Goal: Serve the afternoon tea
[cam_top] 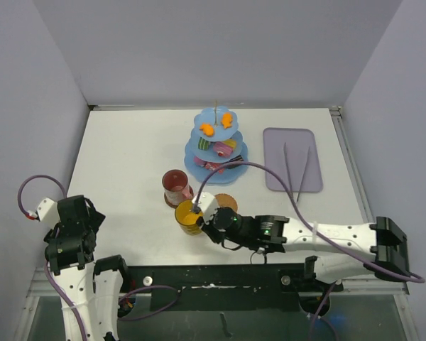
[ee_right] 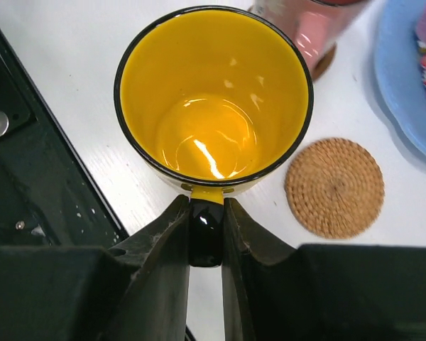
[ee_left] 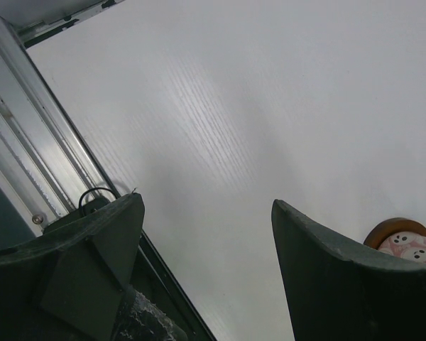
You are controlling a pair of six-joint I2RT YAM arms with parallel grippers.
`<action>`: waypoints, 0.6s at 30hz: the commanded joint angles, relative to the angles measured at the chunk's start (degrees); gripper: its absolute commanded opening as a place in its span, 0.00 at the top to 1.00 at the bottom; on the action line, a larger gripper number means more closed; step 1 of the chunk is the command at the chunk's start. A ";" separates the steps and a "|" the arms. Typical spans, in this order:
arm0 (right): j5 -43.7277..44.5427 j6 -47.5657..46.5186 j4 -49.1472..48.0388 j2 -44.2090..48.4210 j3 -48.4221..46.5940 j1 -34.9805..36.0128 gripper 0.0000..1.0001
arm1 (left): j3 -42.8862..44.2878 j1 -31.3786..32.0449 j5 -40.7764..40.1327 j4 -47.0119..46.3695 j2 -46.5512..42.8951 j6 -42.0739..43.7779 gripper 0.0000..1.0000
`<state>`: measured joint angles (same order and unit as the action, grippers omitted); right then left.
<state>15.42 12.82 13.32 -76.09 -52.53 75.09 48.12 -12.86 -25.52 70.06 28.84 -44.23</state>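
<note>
From above, the yellow mug [cam_top: 189,218] is held above the surface [cam_top: 128,156] at lower centre, with the right fingers [cam_top: 204,223] against its right side. The dark-red mug [cam_top: 176,187] sits just above it. In the left wrist view, the left fingers [ee_left: 319,263] gape wide, gripping nothing. In the right wrist view, the right fingers pinch the yellow mug's handle at lower centre, and a coaster [ee_right: 334,187] lies to the right.

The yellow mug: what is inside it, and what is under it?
The yellow mug is empty: only its glossy bottom shows. The right gripper is shut on its handle. Its body hides what is below; one coaster lies bare beside it.
</note>
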 commanded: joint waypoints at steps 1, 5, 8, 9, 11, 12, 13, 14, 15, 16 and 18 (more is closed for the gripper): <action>9.07 6.11 -4.30 12.62 5.67 -0.23 1.00 | 0.14 -0.36 0.01 -2.64 0.39 0.98 0.29; 16.14 10.62 -2.77 19.19 11.99 -3.33 1.00 | 0.14 -0.54 0.01 -2.64 0.51 1.01 0.29; 16.15 13.06 -3.82 21.13 15.01 -8.37 1.00 | 0.05 -0.67 0.09 -2.73 0.59 1.07 0.29; 15.95 13.40 -4.73 21.27 15.87 -9.59 1.00 | 0.06 -0.67 0.15 -2.74 0.58 1.07 0.29; 16.07 14.26 -6.52 21.33 17.64 -11.81 1.00 | 0.05 -0.69 0.15 -2.74 0.64 1.16 0.29; 15.72 14.55 -7.67 21.26 18.60 -12.87 1.00 | 0.05 -0.70 0.19 -2.73 0.68 1.15 0.29; 14.92 14.45 -8.92 21.14 19.40 -13.73 1.00 | 0.09 -0.67 0.24 -2.74 0.69 1.23 0.29; 14.07 14.19 -10.27 21.02 20.08 -14.45 1.00 | 0.05 -0.69 0.24 -2.76 0.69 1.25 0.29; 13.62 13.95 -11.13 20.91 20.63 -14.98 1.00 | 0.05 -0.70 0.29 -2.81 0.77 1.25 0.29; 13.13 13.33 -12.08 20.82 21.08 -15.33 1.00 | 0.11 -0.71 0.27 -2.77 0.71 1.25 0.29; 12.15 11.70 -15.22 20.76 22.48 -15.57 1.00 | 0.13 -0.69 0.29 -2.77 0.63 1.24 0.29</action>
<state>27.66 25.12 12.01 -56.58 -30.20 60.20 48.12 -13.17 -25.26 70.06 29.23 -43.86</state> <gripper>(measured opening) 0.199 0.708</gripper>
